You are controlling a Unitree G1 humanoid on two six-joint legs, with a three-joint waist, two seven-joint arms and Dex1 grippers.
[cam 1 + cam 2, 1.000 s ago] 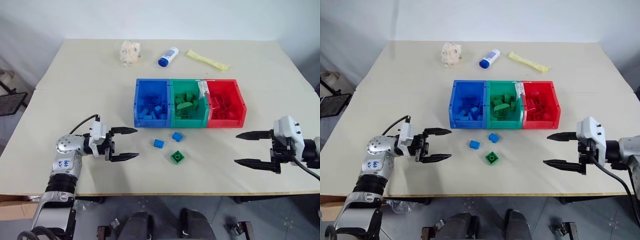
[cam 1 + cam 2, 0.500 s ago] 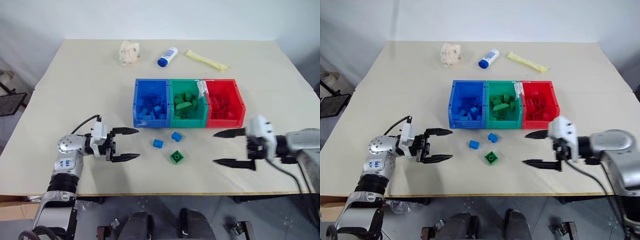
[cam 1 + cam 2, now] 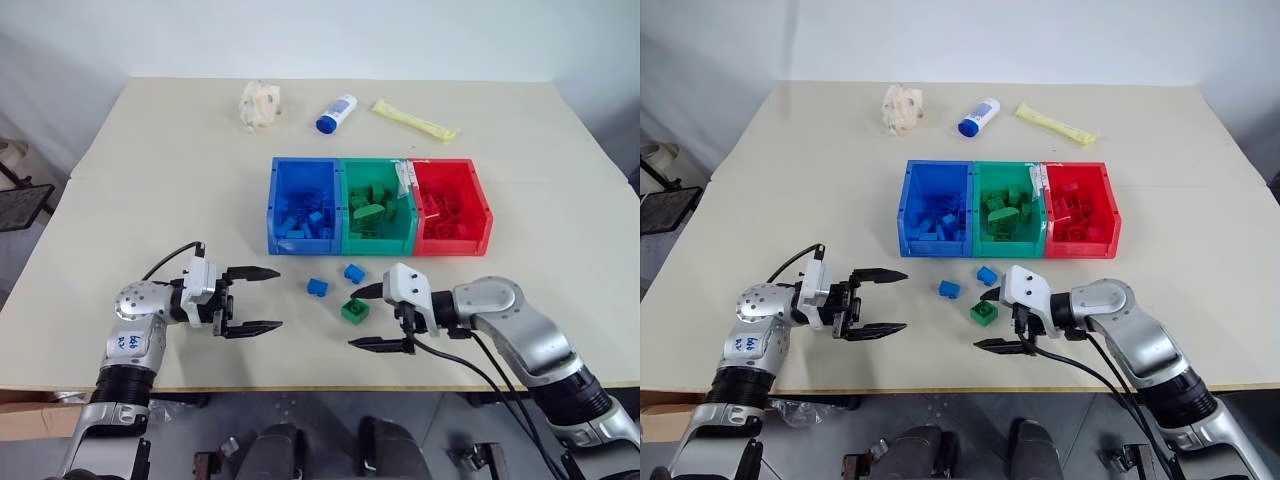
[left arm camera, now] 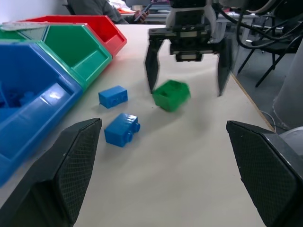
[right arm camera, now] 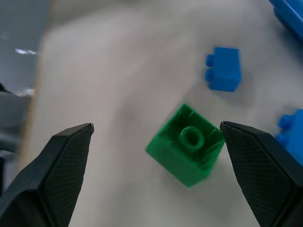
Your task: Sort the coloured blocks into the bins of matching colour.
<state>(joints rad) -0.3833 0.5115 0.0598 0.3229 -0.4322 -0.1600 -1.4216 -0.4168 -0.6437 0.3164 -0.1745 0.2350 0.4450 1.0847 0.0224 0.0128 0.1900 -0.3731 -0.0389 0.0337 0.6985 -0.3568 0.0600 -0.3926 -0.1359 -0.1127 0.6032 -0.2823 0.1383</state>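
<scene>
**Coloured blocks: three loose on the table, the green one between the right gripper's fingers**

Head views: The coloured blocks are seen as small studded bricks. Two blue blocks (image 3: 318, 288) (image 3: 354, 272) and one green block (image 3: 354, 311) lie loose on the table (image 3: 150, 180), just in front of the bins (image 3: 380, 205). The bins are joined in a row, blue, green, red, and each is heaped with bricks of its own colour. The right gripper (image 3: 372, 317) is held at the green block with its fingers spread wide, one on either side and neither touching. The left gripper (image 3: 258, 298) is held apart to the left of the blocks, its fingers likewise spread, nothing between them.

Left wrist view: The green block (image 4: 171, 95) is seen tilted, a little blurred, between the right gripper's spread fingers (image 4: 151, 66). The two blue blocks (image 4: 113, 96) (image 4: 121, 129) lie beside it, nearer the blue bin (image 4: 28, 94).

Right wrist view: The green block (image 5: 187, 144) is shown as a squat block with its hollow side up and a round tube inside, lying between the two black fingers (image 5: 57, 165). A blue block (image 5: 224, 69) lies beyond it.
</scene>
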